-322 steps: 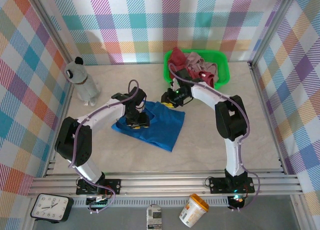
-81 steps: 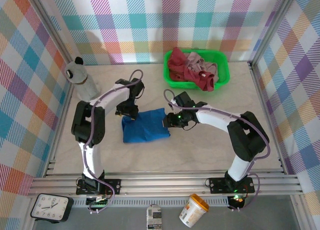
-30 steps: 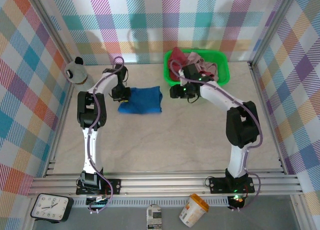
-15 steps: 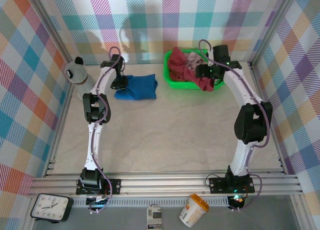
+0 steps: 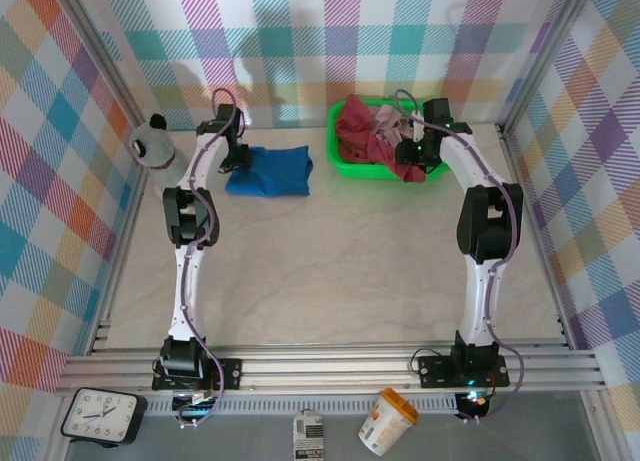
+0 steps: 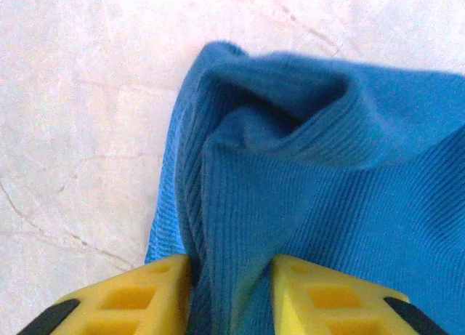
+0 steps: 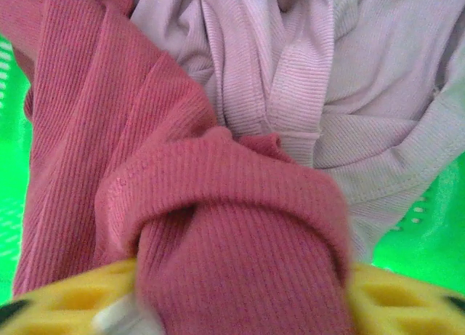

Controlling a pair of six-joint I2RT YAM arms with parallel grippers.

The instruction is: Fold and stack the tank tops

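Right gripper [image 7: 240, 280] is closing on the dark red ribbed tank top [image 7: 80, 131] in the bright green plastic basket [image 5: 360, 171], upper right. Lift straight up so you shed the pale pink tank top [image 7: 378, 95]. Left gripper [image 6: 231, 277] straddles the folded royal blue tank top [image 6: 327, 175], upper left; can't tell if it's gripping.

The table [image 5: 330, 261] has a pale, marble-patterned top with thin brownish veins, and most of its near and middle area is bare. Directly on it at the far left lies the blue tank top [image 5: 272, 171], folded into a rough rectangle with its ribbed cloth bunched into a ridge at its left edge. To the right of it, apart from it and also at the far edge, stands the green basket [image 5: 366, 171]. At the far left corner stands a small grey-white object [image 5: 155, 151], possibly a plush figure.
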